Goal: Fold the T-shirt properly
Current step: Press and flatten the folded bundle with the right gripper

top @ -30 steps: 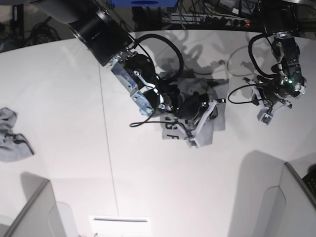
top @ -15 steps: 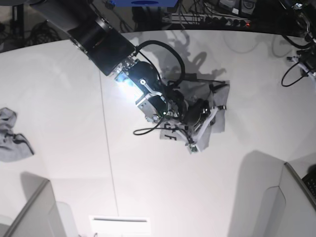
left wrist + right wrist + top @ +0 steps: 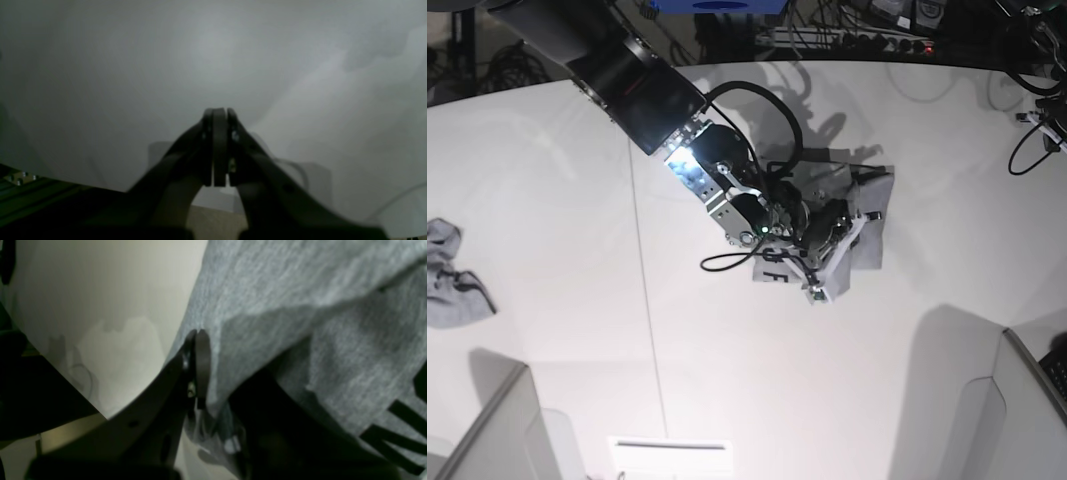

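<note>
1. Your right gripper (image 3: pixel 200 373) has its jaws pinched nearly together on an edge of the T-shirt (image 3: pixel 300 306), grey cloth bunched between and beside its fingers.
2. In the base view that gripper (image 3: pixel 827 262) is held above the folded shirt (image 3: pixel 867 245), which lies on the table (image 3: pixel 577 300) directly under it.
3. Black lettering shows just right of the fingers in the wrist view.
4. Your left gripper (image 3: pixel 218 146) is fully closed and holds nothing; only bare, blurred surface lies ahead of it.
5. A small grey cloth (image 3: pixel 452 275) lies well apart from both hands.
</note>
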Robot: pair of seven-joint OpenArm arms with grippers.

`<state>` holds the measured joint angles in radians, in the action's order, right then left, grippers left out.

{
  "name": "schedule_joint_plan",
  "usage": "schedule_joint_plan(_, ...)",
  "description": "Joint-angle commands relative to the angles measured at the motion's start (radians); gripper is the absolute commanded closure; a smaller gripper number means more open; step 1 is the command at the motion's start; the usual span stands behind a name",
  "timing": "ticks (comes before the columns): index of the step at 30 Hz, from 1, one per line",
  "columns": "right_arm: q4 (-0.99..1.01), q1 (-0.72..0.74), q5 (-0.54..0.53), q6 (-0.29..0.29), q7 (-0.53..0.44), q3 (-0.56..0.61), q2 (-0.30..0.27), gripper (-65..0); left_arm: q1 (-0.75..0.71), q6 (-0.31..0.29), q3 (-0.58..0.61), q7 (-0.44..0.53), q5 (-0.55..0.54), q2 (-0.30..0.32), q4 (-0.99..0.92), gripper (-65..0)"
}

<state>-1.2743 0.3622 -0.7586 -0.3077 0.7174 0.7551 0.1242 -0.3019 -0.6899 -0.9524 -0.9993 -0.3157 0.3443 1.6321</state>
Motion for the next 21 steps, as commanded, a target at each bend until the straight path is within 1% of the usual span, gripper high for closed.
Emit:
schedule_joint_plan(1, -0.018, 0.025, -0.009, 0.005, -0.018, -0.003, 0.016, 0.0, 0.002, -0.008, -0.006, 0.013, -0.006, 0.02, 0.015, 0.0)
schedule_joint_plan(9, -0.018, 0.024, -0.009, 0.005, -0.012, -0.003, 0.016, 0.0, 0.004, -0.008, -0.006, 0.013, -0.006, 0.02, 0.015, 0.0)
schedule_joint_plan(10, -0.018, 0.024, -0.009, 0.003, -0.012, -0.003, 0.016, -4.2, 0.004, -0.008, -0.006, 0.013, -0.006, 0.02, 0.015, 0.0)
schedule_joint_plan(11, -0.018, 0.024, -0.009, 0.002, -0.012, -0.003, 0.016, -15.2, 0.004, -0.008, -0.006, 0.013, -0.006, 0.02, 0.015, 0.0)
schedule_joint_plan(13, -0.018, 0.014, -0.009, 0.002, -0.012, -0.003, 0.016, -33.9, 0.004, -0.008, -0.006, 0.013, -0.006, 0.02, 0.015, 0.0)
schedule_joint_plan(14, -0.02, 0.007, -0.009, 0.002, -0.012, -0.003, 0.016, -41.6, 0.004, -0.008, -0.006, 0.013, -0.006, 0.02, 0.015, 0.0)
schedule_joint_plan(15, -0.023, 0.005, -0.009, 0.002, -0.012, -0.003, 0.016, -47.7, 0.004, -0.008, -0.006, 0.013, -0.006, 0.02, 0.015, 0.0)
schedule_joint_plan(16, -0.025, 0.005, -0.009, 0.002, -0.012, -0.003, 0.016, -52.2, 0.004, -0.008, -0.006, 0.013, -0.006, 0.02, 0.015, 0.0)
schedule_joint_plan(17, -0.025, 0.005, -0.009, 0.002, -0.011, -0.001, 0.016, -54.5, 0.004, -0.008, -0.006, 0.013, -0.006, 0.02, 0.015, 0.0)
schedule_joint_plan(18, -0.025, 0.005, -0.009, 0.002, -0.012, 0.007, 0.016, -55.1, 0.004, -0.008, -0.006, 0.013, -0.006, 0.02, 0.015, 0.0)
schedule_joint_plan(21, -0.028, 0.019, -0.009, 0.002, -0.017, 0.051, 0.016, -53.3, 0.004, -0.008, -0.006, 0.013, -0.006, 0.02, 0.015, 0.0)
